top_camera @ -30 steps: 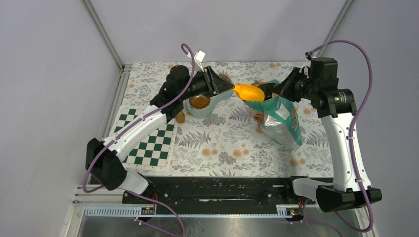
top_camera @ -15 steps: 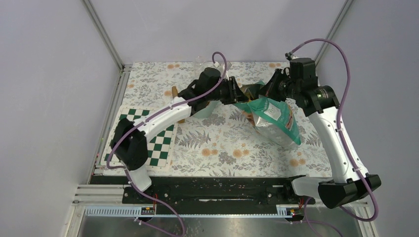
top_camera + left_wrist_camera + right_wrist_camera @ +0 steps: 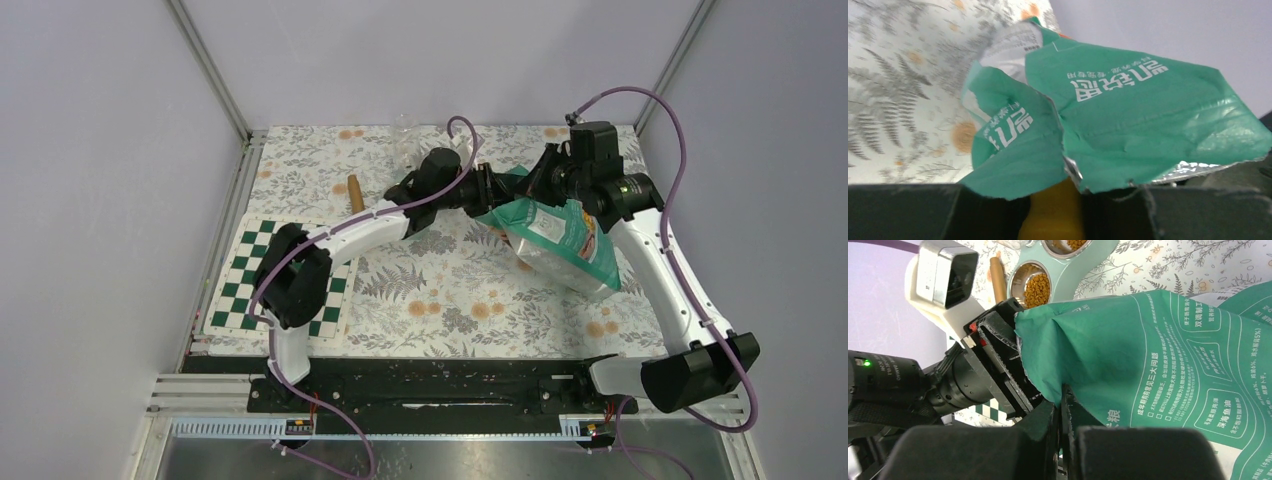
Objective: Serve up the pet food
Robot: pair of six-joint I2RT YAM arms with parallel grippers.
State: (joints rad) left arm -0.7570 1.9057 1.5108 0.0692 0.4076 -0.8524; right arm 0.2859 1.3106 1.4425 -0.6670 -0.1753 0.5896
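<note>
Floral tablecloth, crinkled teal bag, granular kibble, orange scoop

L arm, R arm stretch fwd; L claw gripping, R claw pinched tight.

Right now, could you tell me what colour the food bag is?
The bag is teal green with white print, clearest in right wrist view.

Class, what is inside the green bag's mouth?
An orange scoop reaches into the green bag; only its handle end shows. The scoop's bowl and the bag's contents are hidden by the crumpled foil.
</note>
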